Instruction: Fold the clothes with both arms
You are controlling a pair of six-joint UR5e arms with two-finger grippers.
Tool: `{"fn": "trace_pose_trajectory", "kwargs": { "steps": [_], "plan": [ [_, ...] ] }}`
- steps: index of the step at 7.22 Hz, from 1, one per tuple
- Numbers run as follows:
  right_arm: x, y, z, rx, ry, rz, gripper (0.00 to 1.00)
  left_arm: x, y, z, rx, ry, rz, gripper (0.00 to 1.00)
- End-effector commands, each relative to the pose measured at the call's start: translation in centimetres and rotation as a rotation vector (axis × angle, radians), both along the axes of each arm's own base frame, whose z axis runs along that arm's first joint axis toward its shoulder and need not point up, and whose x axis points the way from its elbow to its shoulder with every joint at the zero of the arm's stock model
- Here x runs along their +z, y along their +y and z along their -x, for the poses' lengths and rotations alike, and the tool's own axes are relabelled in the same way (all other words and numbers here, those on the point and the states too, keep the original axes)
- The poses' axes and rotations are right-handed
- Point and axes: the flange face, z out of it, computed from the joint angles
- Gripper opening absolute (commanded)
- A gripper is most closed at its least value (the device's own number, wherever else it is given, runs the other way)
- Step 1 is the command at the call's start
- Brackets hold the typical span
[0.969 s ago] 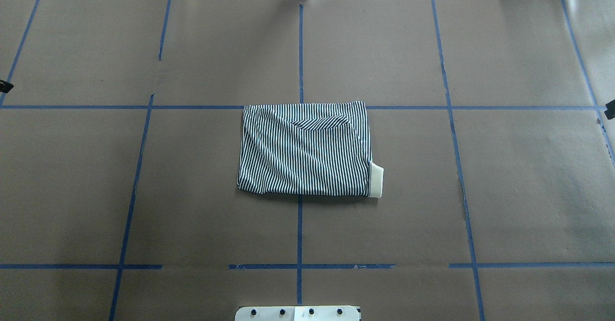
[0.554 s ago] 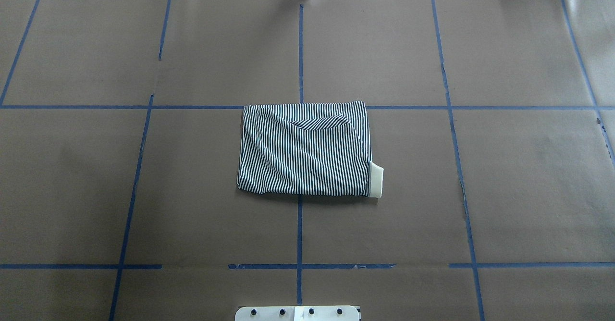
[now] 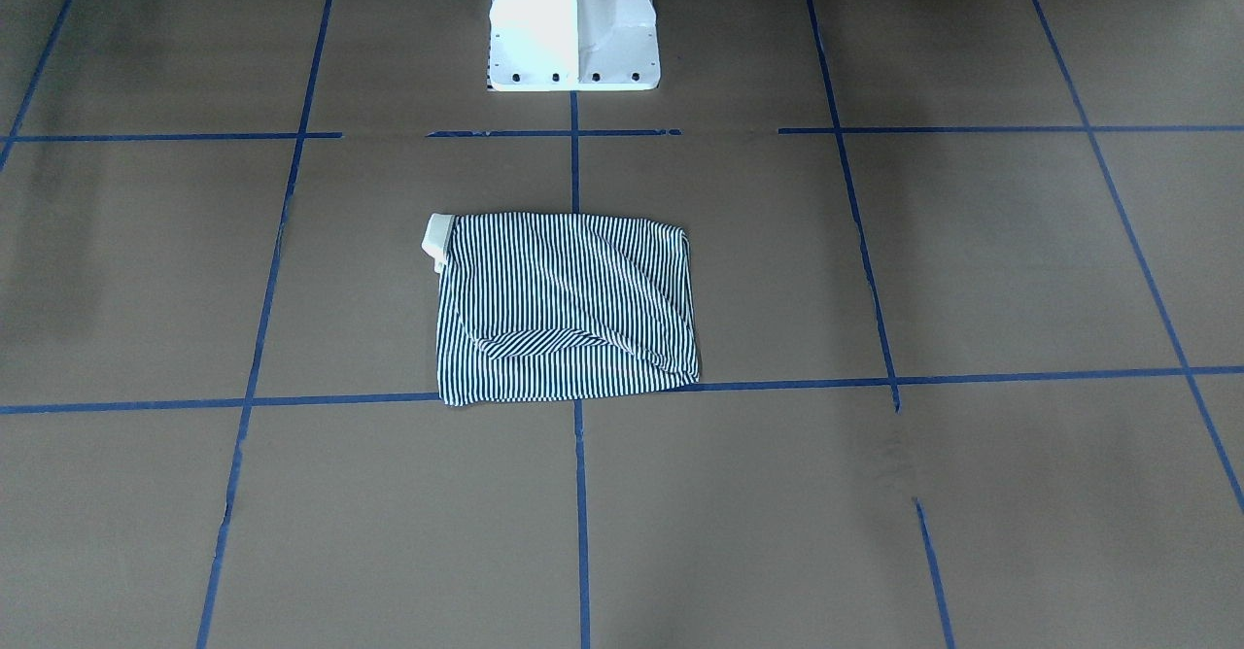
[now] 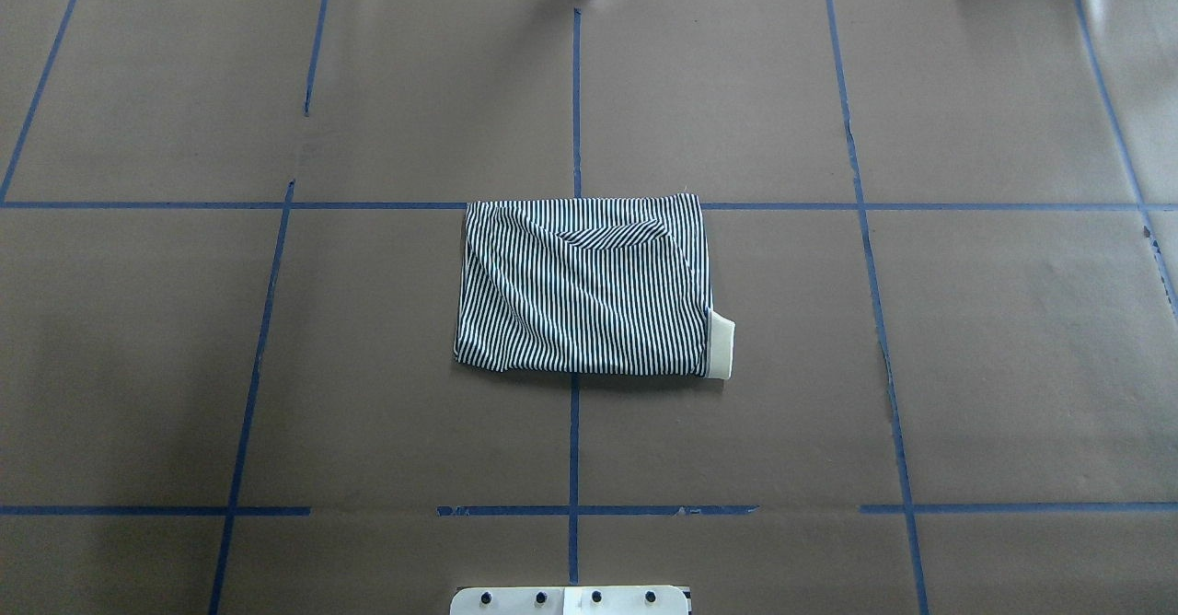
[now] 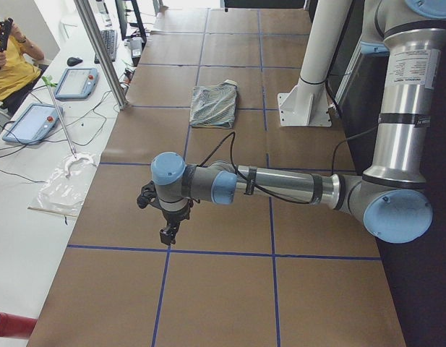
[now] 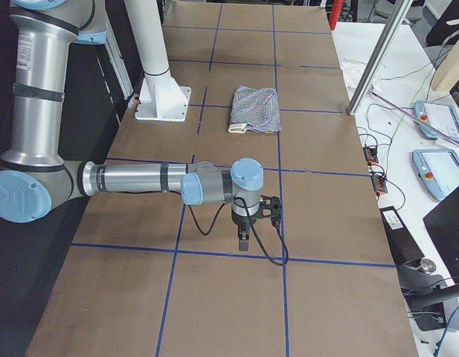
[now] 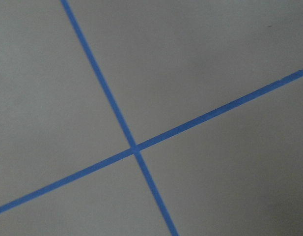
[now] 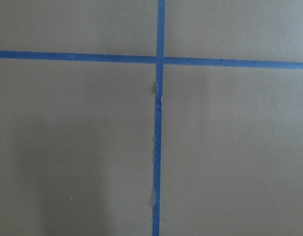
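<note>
The clothes are one navy-and-white striped shirt [image 4: 584,288], folded into a compact rectangle at the middle of the table, also seen in the front-facing view [image 3: 564,309]. A cream collar tip [image 4: 721,346] pokes out at its near right corner. No gripper touches it. My left gripper [image 5: 167,233] hangs over bare brown paper at the table's left end, far from the shirt [image 5: 214,106]. My right gripper [image 6: 243,242] hangs the same way at the right end, far from the shirt [image 6: 256,108]. Both grippers show only in the side views, so I cannot tell open from shut.
Brown paper with blue tape lines [image 4: 575,109] covers the table. The white pedestal base [image 3: 573,37] stands on the near side of the shirt. A metal post [image 5: 100,50] rises at the far edge. Beyond it are a desk with tablets [image 5: 74,81] and a seated person [image 5: 9,65].
A second ago, dark gripper tips showed at the left and right edges of the overhead view. They have since moved outward, out of that view. The shirt has not moved.
</note>
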Motion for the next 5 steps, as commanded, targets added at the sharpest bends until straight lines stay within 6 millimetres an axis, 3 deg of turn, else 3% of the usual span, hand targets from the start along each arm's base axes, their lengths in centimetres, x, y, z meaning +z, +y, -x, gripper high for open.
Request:
{"fn": "trace_pose_trajectory", "kwargs": {
  "steps": [1,3,5],
  "plan": [
    [0.7,1.8,-1.8,-0.014,0.004,0.006,1.0,0.9,1.2,1.9,-0.025,0.003,0.059,1.0],
    [2.6,4.1,-4.3,-0.03,0.003,-0.007,1.0,0.8,1.5,1.9,-0.024,0.005,0.057,1.0],
    [3.2,4.5,-4.9,-0.022,0.002,0.009,1.0,1.0,2.4,1.6,-0.031,0.035,0.075,1.0]
  ]
}}
